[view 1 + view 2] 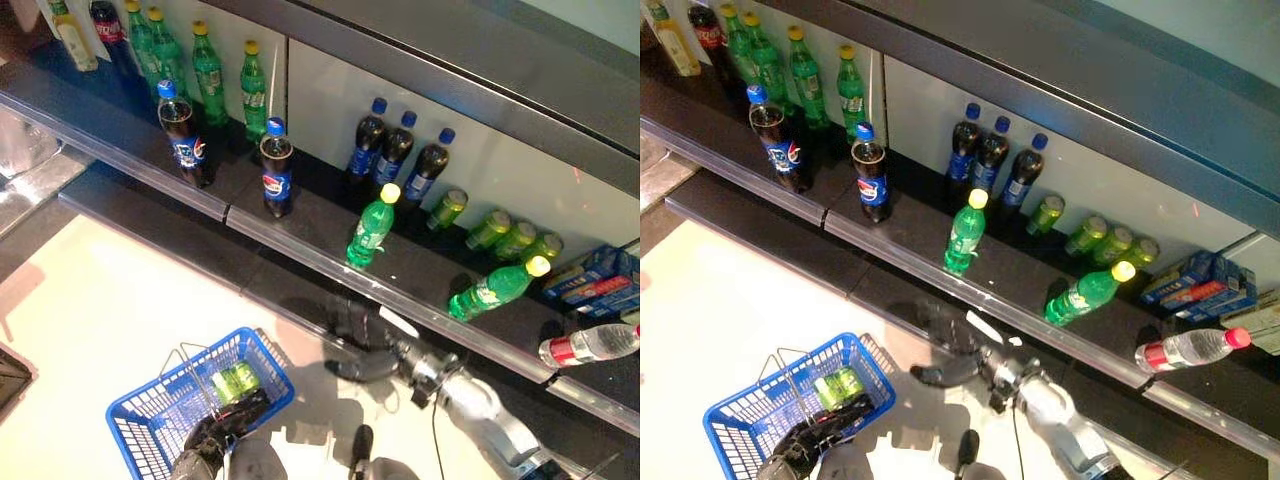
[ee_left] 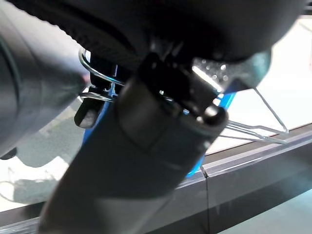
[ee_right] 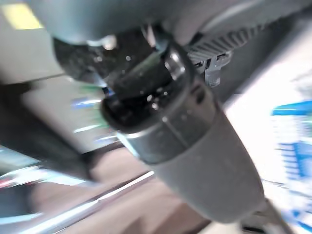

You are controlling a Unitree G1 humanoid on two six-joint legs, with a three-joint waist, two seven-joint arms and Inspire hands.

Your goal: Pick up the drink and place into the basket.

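The blue basket hangs at the lower left, off the floor, with two green cans lying inside it. My left hand is shut on its thin wire handles. My right hand is low in front of the shelf's front rail, below a standing green bottle. Its fingers are relaxed and it holds nothing. A second green bottle stands on the shelf to the right.
The dark shelf carries cola bottles, dark blue-capped bottles at the back, standing green cans, a standing water bottle and blue boxes. Green bottles stand at the far left.
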